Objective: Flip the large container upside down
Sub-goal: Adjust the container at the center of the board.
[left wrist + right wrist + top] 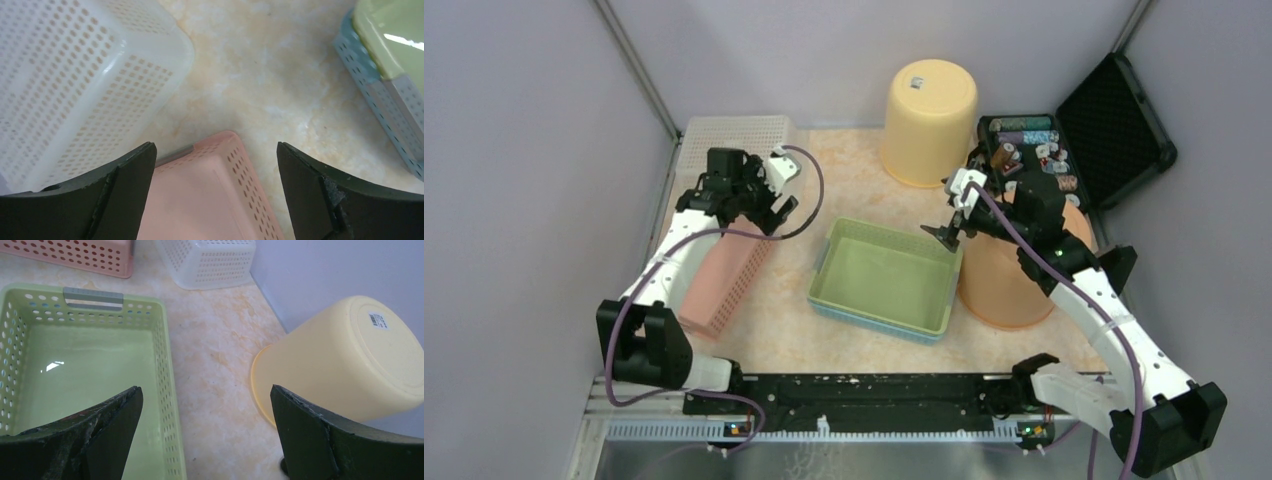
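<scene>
The large pink container (724, 280) lies bottom up on the table's left side, its solid base (200, 200) facing the camera and its perforated wall on the right. My left gripper (774, 213) hovers just above its far end, open, with the fingertips (215, 150) apart on either side of the corner and touching nothing. My right gripper (949, 235) hangs open over the bare table (205, 395), between a green basket and a yellow bucket, holding nothing.
A green basket (889, 228) sits open side up inside a blue one (864, 322) at the centre. A white basket (734, 135) lies overturned at the back left. A yellow bucket (929, 120) and an orange bucket (999, 285) stand inverted on the right. An open black case (1114, 130) sits at the back right.
</scene>
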